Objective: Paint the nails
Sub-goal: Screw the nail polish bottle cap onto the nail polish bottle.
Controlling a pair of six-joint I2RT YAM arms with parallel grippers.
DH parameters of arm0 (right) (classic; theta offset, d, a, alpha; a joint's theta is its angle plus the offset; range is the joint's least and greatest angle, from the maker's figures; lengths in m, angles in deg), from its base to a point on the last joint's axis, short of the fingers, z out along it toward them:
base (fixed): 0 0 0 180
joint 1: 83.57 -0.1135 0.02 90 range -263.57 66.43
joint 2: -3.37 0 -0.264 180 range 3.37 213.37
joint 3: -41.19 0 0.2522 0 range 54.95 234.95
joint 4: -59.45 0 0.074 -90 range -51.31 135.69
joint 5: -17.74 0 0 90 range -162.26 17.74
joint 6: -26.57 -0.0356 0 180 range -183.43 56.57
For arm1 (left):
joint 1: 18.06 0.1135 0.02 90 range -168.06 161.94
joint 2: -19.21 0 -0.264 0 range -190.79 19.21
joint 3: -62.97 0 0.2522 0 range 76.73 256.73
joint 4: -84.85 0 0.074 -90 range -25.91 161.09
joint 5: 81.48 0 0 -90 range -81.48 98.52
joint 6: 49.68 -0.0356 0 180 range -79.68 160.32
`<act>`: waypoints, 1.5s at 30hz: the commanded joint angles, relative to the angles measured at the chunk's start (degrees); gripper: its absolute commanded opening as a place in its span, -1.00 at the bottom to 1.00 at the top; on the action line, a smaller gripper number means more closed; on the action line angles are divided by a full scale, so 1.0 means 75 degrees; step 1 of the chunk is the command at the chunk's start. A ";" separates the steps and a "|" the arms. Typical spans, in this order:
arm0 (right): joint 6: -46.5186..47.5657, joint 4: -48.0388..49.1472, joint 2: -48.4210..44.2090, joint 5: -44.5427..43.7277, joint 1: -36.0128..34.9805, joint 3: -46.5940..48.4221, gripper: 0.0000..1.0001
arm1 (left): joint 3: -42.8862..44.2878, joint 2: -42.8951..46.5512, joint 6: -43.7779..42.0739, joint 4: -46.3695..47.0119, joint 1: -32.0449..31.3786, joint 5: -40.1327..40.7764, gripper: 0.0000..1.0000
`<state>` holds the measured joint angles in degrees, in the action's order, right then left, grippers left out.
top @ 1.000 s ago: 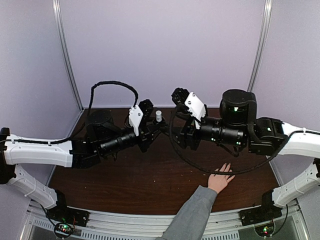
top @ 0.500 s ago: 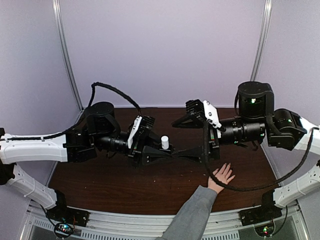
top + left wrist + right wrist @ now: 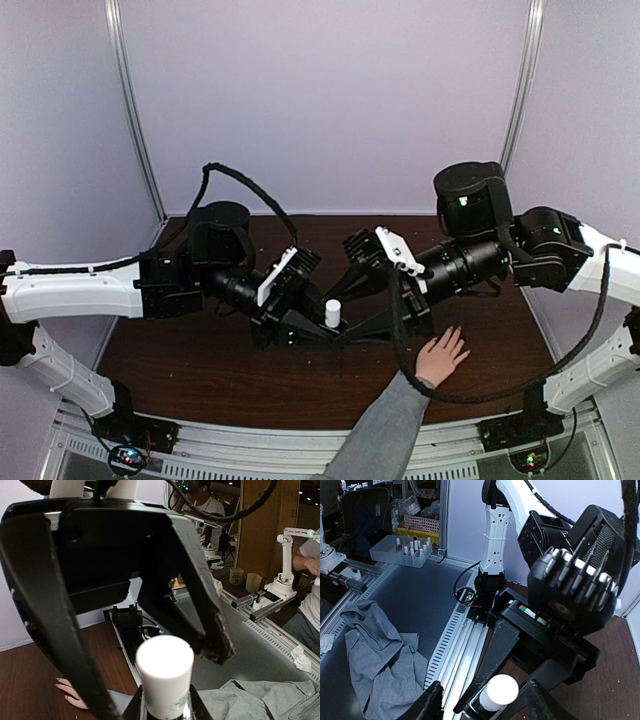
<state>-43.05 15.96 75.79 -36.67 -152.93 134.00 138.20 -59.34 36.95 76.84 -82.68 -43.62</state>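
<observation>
A light-skinned hand (image 3: 441, 356) with a grey sleeve (image 3: 384, 430) lies flat on the brown table, fingers spread; its nails (image 3: 457, 334) are dark red. It also shows in the left wrist view (image 3: 70, 694). My left gripper (image 3: 329, 329) is shut on a small dark polish bottle with a white cap (image 3: 332, 311), held upright left of the hand. The cap shows in the left wrist view (image 3: 165, 674) and the right wrist view (image 3: 502, 690). My right gripper (image 3: 348, 305) is open, its jaws standing wide on either side of the cap without touching it.
The brown table (image 3: 200, 365) runs to an aluminium rail (image 3: 250, 440) at the near edge. A black cable (image 3: 250, 185) loops over the left arm. Off the table, a grey cloth (image 3: 375, 645) lies on the floor and a clear tray of small bottles (image 3: 409, 550) stands behind.
Both arms have swung toward the near side. My left gripper carried the bottle nearer the hand. My right gripper has come in around the cap. The hand has stayed put.
</observation>
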 commanded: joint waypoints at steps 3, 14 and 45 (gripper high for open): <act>-0.0162 -0.0108 0.0195 0.0579 0.0002 0.0393 -0.16 | 0.0253 -0.0019 -0.0107 -0.0045 -0.0032 -0.0393 -1.00; -0.0317 -0.0072 0.0192 0.0529 0.0002 0.0387 -0.72 | 0.0054 0.0156 -0.0106 0.0142 -0.0019 -0.0040 -1.00; -0.2042 0.3058 -0.0494 -0.6081 0.0002 -0.1677 -1.00 | -0.1092 0.0589 0.0827 0.3080 -0.0020 0.6545 -1.00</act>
<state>-56.36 36.57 72.71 -68.21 -153.56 122.44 129.44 -54.66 38.22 89.67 -83.54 -3.77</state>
